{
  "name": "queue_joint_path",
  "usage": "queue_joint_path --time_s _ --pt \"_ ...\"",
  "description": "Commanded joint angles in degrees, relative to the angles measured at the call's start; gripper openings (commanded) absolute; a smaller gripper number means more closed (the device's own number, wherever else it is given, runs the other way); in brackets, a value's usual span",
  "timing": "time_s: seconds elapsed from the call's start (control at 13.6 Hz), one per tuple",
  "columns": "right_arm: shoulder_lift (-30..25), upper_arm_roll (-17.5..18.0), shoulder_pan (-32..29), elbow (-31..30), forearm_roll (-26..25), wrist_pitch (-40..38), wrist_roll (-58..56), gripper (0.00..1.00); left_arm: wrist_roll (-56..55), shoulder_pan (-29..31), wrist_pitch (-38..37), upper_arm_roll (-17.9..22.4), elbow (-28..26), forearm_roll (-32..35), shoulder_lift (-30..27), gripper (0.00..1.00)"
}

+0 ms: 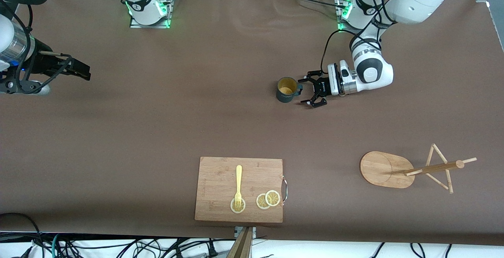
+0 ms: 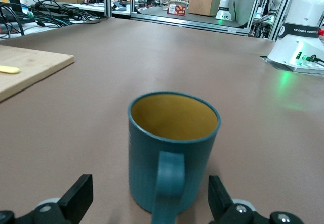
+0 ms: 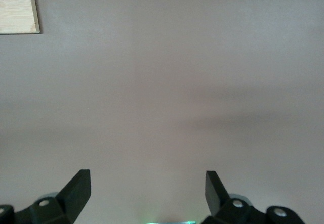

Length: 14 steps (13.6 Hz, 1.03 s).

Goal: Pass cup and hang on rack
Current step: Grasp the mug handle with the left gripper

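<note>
Teal cup [image 1: 287,89] stood upright mid-table, handle toward left gripper [image 1: 311,91]. I had left gripper low just beside it, fingers spread, nothing held: grasp step. Next: ease forward, pinch handle. Right gripper [image 1: 80,71] waited, spread. Rack [image 1: 409,169] stood upright.
</note>
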Motion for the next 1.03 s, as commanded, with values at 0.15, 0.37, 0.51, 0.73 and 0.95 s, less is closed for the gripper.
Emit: queue_joint_path --time_s 0.15,0.37,0.51,0.73,0.95 --pt "-3.0 3.6 -3.6 -3.3 0.7 1.0 -0.8 1.00 5.4 0.2 -0.7 -0.3 -0.8 -2.3 0.0 0.67" --pt "-3.1 3.5 -3.6 -3.7 0.8 0.8 -0.8 1.00 7.6 0.4 -0.8 -0.3 -0.7 -2.6 1.4 0.01" --pt "-3.1 3.5 -3.6 -3.6 0.8 1.1 -0.8 1.00 9.0 1.0 -2.1 -0.3 -0.7 -2.7 2.2 0.00" --pt "-3.1 3.6 -3.6 -3.6 0.8 1.0 -0.8 1.00 7.7 3.0 -4.3 -0.3 -0.7 -2.6 2.6 0.00" --pt "-3.2 4.2 -3.5 -3.5 0.8 0.8 -0.8 1.00 -4.2 3.5 -5.7 -0.3 -0.2 -2.4 1.3 0.00"
